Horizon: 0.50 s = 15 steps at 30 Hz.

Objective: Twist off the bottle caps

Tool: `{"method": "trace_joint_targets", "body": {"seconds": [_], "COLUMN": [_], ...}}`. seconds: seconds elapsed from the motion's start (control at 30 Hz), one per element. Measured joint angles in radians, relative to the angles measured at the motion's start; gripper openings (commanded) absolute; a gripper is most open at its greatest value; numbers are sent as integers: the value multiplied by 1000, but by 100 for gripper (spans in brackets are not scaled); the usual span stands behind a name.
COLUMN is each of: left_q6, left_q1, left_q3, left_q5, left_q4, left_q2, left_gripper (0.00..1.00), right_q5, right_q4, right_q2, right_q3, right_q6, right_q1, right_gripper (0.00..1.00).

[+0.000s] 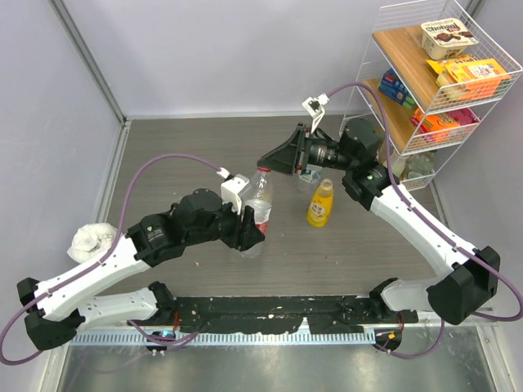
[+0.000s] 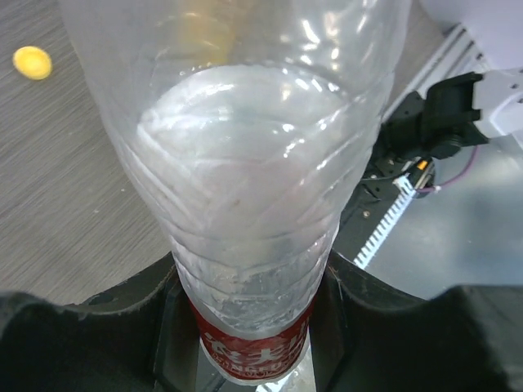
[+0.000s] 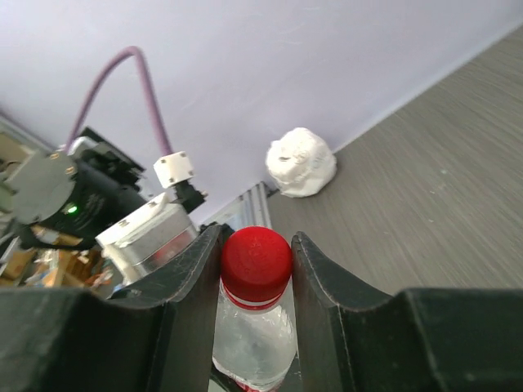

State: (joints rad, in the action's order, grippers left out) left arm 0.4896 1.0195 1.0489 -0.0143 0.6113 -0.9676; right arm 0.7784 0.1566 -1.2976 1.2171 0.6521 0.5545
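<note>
Bottle (image 2: 261, 163) (ribbed clear plastic), red cap (image 3: 256, 260)

far-right wire rack (image 1: 482, 96), top shelf: tub (image 1: 448, 37), brand seems to read "Chobani" | orange box (image 1: 478, 75) beside it: print too small to read | clear bottle (image 2: 245, 163) in the left gripper, red label (image 2: 253, 355): white Chinese characters, cut off, unreadable

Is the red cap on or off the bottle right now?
On. The red cap sits atop the clear bottle, with the right gripper shut on it. Whether it is loosened: cannot tell.
</note>
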Motion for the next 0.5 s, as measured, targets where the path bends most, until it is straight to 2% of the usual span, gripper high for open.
{"method": "trace_joint_targets", "body": {"seconds": [0.27, 0.5], "left_q6": [-10, -27], "left_q1": [0, 2], "left_q3": [-34, -48], "left_q5": [-122, -183], "left_q4": [-91, -132], "left_q2": [56, 76], "left_gripper": [0, 0], "right_q5": [166, 238], "right_q4": [237, 339], "right_q2": [2, 2], "right_q3": [-21, -21], "right_q6": [139, 187], "right_q1": [-18, -20], "right_gripper": [2, 2]}}
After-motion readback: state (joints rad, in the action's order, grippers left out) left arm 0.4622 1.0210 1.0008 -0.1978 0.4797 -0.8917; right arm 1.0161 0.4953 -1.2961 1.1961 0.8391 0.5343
